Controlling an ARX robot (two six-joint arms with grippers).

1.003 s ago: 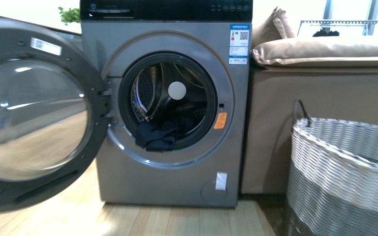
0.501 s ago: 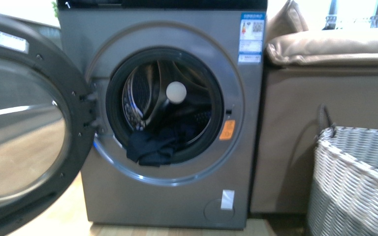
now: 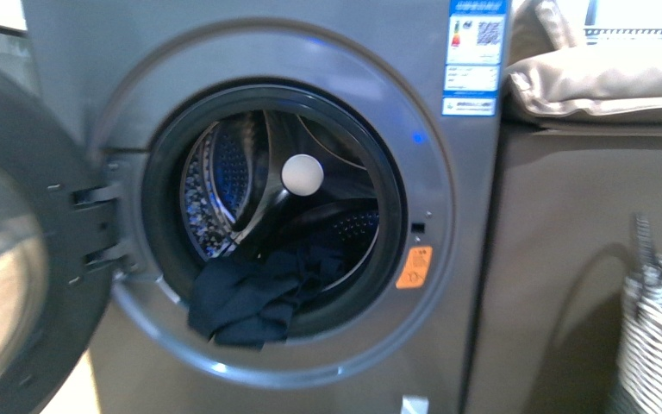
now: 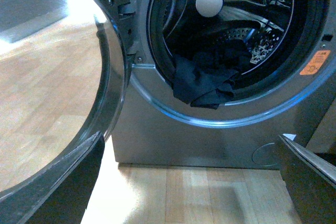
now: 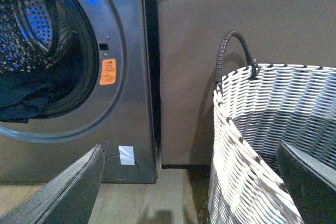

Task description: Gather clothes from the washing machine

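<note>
Since the door is already swung wide, the grey metallic front-loading washing machine [image 3: 250, 52] fills most of my front view, with its round dark-rimmed glass door [image 3: 9, 285] hanging open at the left. To the right of the machine stands a beige upholstered couch [image 3: 569, 259], and nearer, at the far right edge, the woven grey-and-white basket [image 5: 273, 114] with its dark loop handle. Inside the round mouth, the perforated steel drum [image 3: 211, 185] is lit bluish. The clothes [image 3: 246, 302], a soft heap of dark navy fabric, lie at the bottom of the drum and spill over the near lip at the lower left of the mouth. A white round disc [image 3: 302, 174] sits farther back, above the heap. A small orange sticker [image 3: 414, 266] marks the rim on the right.

My left jaws are spread wide and hold nothing; they face the mouth from low down, apart from the fabric. My right jaws are also spread and empty, looking at the basket and the machine's right edge.

I judge the task barely begun: the door is open, but the garments are untouched and none shows in the part of the basket I can see. Reaching in, gripping the heap and carrying it right to the basket are all left.
</note>
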